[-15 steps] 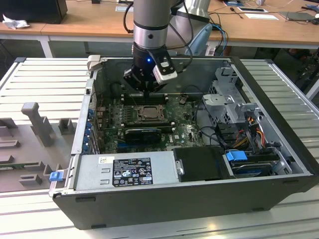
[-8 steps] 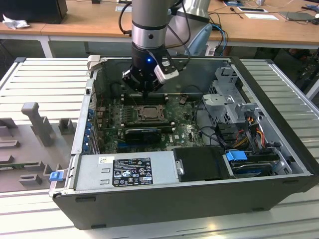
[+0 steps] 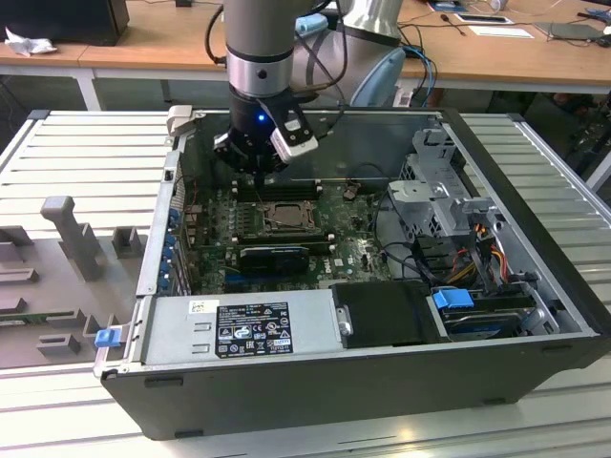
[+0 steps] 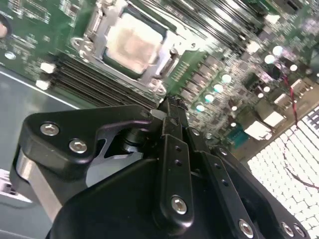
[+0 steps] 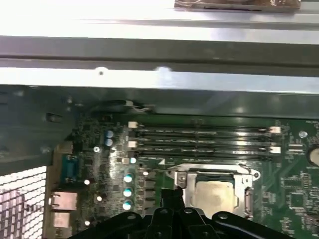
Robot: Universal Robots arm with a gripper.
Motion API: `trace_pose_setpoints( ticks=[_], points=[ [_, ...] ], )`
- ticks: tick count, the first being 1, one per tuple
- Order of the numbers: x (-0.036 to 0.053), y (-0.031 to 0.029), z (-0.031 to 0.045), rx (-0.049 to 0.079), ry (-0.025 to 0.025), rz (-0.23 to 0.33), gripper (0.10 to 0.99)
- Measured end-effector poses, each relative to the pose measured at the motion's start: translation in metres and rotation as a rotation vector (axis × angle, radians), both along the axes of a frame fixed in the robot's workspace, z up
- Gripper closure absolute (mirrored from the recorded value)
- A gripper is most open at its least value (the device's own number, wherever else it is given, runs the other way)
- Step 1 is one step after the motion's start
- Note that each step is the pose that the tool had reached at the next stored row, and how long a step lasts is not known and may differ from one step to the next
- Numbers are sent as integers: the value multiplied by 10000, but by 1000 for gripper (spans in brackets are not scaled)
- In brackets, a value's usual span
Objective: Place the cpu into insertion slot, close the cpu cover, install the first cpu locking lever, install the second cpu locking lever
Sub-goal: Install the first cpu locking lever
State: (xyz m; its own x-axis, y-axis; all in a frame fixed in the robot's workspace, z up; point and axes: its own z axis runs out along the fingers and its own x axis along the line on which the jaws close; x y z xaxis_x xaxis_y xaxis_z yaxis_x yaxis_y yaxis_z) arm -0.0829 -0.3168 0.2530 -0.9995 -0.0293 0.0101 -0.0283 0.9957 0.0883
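One gripper (image 4: 169, 105): fingers drawn together into a narrow tip with nothing between them. It hangs just beside a corner of the insertion slot (image 3: 258, 219). Whether it touches the slot's metalwork I cannot tell.
Likely reason: a closed, empty tip suits pressing on thin metal rather than carrying a part.
Cpu (image 4: 133, 44): lies flat inside the insertion slot, pale top up, apparently seated.
Cpu cover (image 5: 209, 171): frame lies down on the slot around the cpu, whose top shows through the window. It looks closed.
Locking levers: too fine to separate from the slot's rim, so I cannot tell if either is hooked.
Memory slots (image 5: 199, 142): long black rows just beside the slot.
Motherboard (image 5: 294, 194): green, carrying the slot.
Computer case (image 3: 315, 382): open on the bench (image 3: 76, 143), so the slot faces up toward the arm.
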Motion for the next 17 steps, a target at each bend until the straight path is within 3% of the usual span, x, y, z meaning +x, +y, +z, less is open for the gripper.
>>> trace_pose_setpoints(
  ticks=[5, 8, 11, 17],
  points=[
    [-187, 3, 14, 30, -9, 9, 980],
    [-231, 25, 18, 32, -10, 14, 980],
    [-248, 129, 19, 32, -10, 19, 980],
    [-224, 209, 19, 32, -10, 25, 980]
  ],
)
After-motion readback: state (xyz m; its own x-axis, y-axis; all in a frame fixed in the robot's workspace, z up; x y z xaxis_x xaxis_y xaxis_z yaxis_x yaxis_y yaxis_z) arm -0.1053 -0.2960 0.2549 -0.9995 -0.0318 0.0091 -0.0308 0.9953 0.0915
